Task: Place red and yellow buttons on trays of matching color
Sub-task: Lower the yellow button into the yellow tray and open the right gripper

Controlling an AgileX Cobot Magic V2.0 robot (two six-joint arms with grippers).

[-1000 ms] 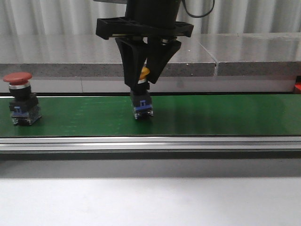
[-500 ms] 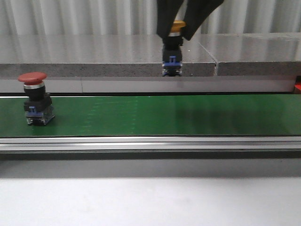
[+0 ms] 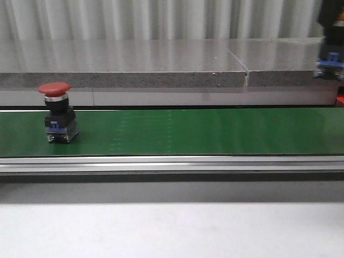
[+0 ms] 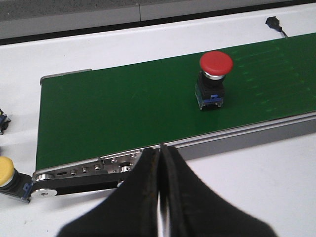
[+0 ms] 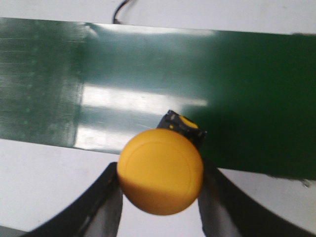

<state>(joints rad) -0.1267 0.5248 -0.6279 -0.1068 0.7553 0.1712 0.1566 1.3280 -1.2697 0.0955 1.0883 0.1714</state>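
A red button [image 3: 56,110] stands upright on the green belt [image 3: 204,131] at its left part; the left wrist view also shows this red button [image 4: 216,79]. My right gripper [image 5: 160,190] is shut on a yellow button [image 5: 160,170], its cap squeezed between both fingers above the belt's edge. In the front view that button's blue base [image 3: 329,66], dark body and part of its yellow cap show at the far right, held high. My left gripper [image 4: 160,148] is shut and empty, near the belt's end and apart from the red button. The trays are out of view.
A second yellow button [image 4: 7,173] lies on the white table beside the belt's roller end. A small black wired part [image 4: 274,22] sits beyond the belt. A grey stone ledge [image 3: 161,78] runs behind the belt, and an orange-red patch [image 3: 341,99] shows at the right edge.
The right gripper has lifted the yellow button off the belt and carried it up and far to the right. The red button has travelled rightward along the belt.
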